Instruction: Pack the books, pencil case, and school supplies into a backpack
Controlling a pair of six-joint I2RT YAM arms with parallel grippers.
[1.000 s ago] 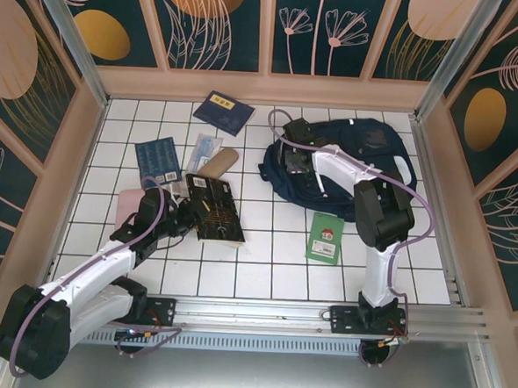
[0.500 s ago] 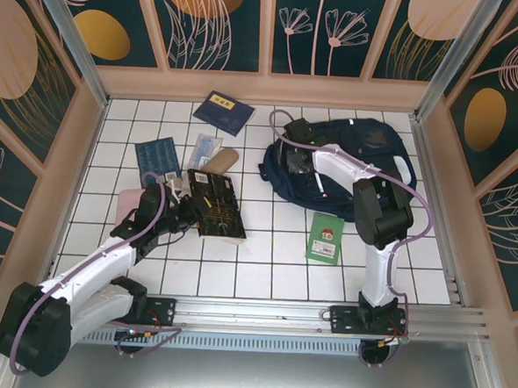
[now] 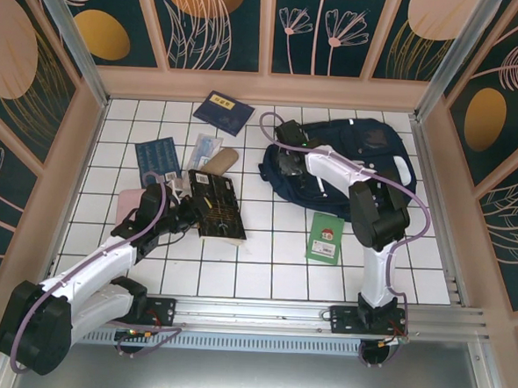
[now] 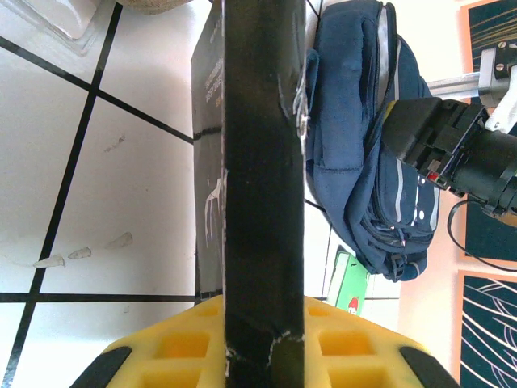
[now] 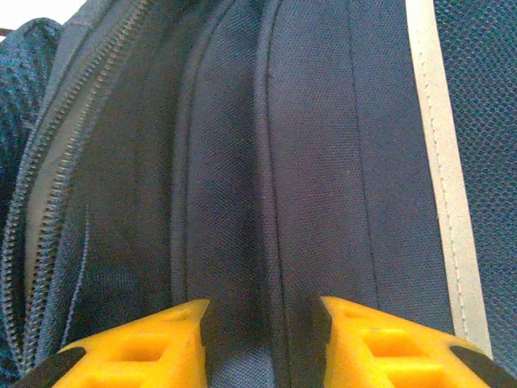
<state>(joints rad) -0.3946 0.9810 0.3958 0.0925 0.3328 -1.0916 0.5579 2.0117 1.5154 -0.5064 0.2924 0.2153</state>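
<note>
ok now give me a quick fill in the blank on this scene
The left hand grips the ___ book. The right hand is on the backpack; its fingers are ___. The green booklet lies to the black book's ___.
Missing: black, yellow, right.

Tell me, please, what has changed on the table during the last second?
The right gripper slid left along the backpack, toward its left edge, with the jaws open. The left gripper, shut on the black book, shifted only slightly, and the book moved with it. The green booklet and the yellow-labelled navy book stayed put.
</note>
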